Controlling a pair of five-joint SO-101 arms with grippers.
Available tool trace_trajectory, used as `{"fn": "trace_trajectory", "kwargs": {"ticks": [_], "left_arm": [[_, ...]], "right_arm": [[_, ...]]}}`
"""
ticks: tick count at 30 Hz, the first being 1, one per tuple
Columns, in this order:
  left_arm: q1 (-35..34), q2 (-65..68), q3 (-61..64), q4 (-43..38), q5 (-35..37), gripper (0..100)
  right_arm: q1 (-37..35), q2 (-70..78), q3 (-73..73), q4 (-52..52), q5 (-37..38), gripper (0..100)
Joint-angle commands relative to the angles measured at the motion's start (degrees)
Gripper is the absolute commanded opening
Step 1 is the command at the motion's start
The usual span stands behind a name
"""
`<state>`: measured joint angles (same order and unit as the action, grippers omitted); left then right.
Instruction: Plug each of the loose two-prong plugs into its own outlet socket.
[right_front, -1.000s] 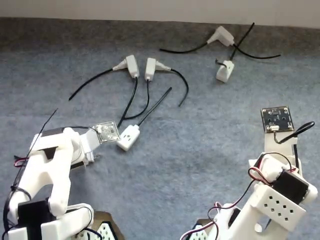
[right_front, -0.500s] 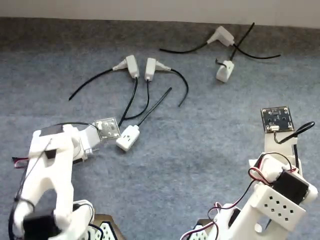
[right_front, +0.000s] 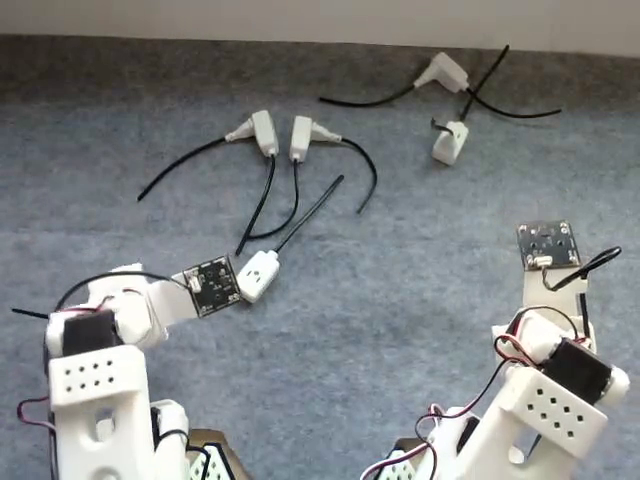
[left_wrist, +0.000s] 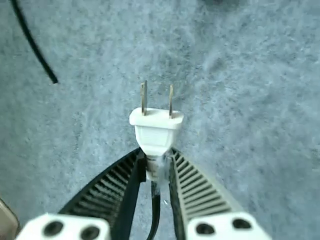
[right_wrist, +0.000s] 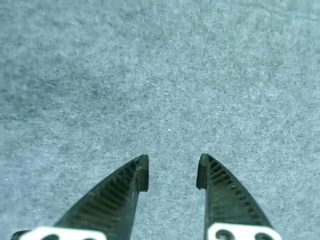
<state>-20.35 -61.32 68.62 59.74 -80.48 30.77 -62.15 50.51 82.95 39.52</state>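
- Plug is pinched at its neck by the left gripper, whose fingers sit narrow around it with the cord running back between them; both prongs point out at bare carpet
- Right gripper hangs over carpet at the near right, fingers a little apart and holding nothing
- Over the last second the left arm's wrist has turned and come nearer, while the near socket just beside it has stayed put; the right arm has barely shifted
- My reading: the left arm is re-aiming its plug at that socket, the prongs are not yet lined up with it, and three other plugs are already seated
- Farther out, two joined plug-and-socket pairs lie side by side, cords trailing nearward
- Farthest, at the right, the far plug is joined to a socket, with another socket lying near them
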Motion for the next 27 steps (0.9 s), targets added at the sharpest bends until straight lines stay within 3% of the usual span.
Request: {"fn": "trace_trajectory", "kwargs": {"ticks": [1,4,7,13,18,21,23,27], "left_arm": [[-1.10,-1.63,8.57,-19.08,-28.13,1],[-1.19,-0.84,12.18,-29.27,-19.52,1],[-0.84,-0.04,11.03,-29.54,-9.23,1],[1.98,0.84,6.46,-29.54,11.52,1],[3.30,0.57,2.51,-29.54,38.77,1],[3.21,0.57,0.92,-27.43,53.71,1],[4.26,0.57,0.92,-23.56,56.26,1],[8.13,0.57,1.27,-15.21,49.67,1]], "right_arm": [[-1.45,-0.40,4.35,-4.62,0.53,16.8],[-2.42,-0.40,7.16,-8.31,0.18,16.8],[-4.70,-0.40,9.27,-9.36,-0.97,16.8],[-10.95,-0.40,11.21,-9.36,-13.89,16.8],[-19.21,-0.40,13.58,-10.86,-27.96,16.8],[-22.29,-0.40,15.25,-13.05,-28.57,16.8],[-23.43,-0.40,15.87,-14.37,-28.57,16.8],[-24.22,-0.40,20.00,-18.68,-28.92,16.8]]}}
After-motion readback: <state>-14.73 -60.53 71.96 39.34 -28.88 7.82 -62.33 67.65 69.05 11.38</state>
